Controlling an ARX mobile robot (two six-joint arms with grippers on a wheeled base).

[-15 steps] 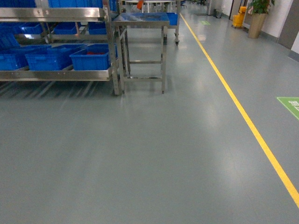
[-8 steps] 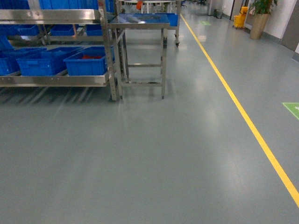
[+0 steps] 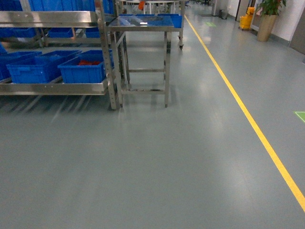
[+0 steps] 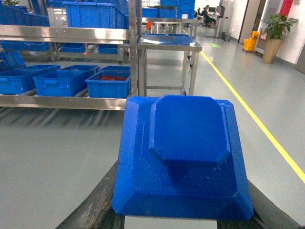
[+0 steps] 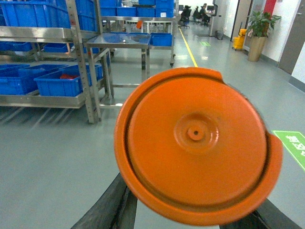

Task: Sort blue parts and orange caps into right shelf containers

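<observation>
In the left wrist view a blue part (image 4: 186,152), a stepped square block, fills the foreground. My left gripper (image 4: 183,212) is shut on it, dark fingers (image 4: 97,205) showing at both sides. My right gripper (image 5: 190,217) is shut on a round orange cap (image 5: 198,138), which stands face-on to the right wrist camera. The blue shelf containers (image 3: 83,69) sit on the lower level of a steel rack (image 3: 52,19) at the far left; the nearest crate (image 4: 108,81) holds red-orange pieces. Neither gripper shows in the head view.
A steel table (image 3: 143,24) with a shiny bluish top stands right of the rack. A yellow floor line (image 3: 248,114) runs along the right. A potted plant (image 3: 267,19) and a yellow mop bucket (image 3: 246,19) stand far back. Grey floor lies between me and the rack.
The rack, crates and table have slid left and lower in the head view, and the green floor mark has drifted to the right edge: the base has rolled forward.
</observation>
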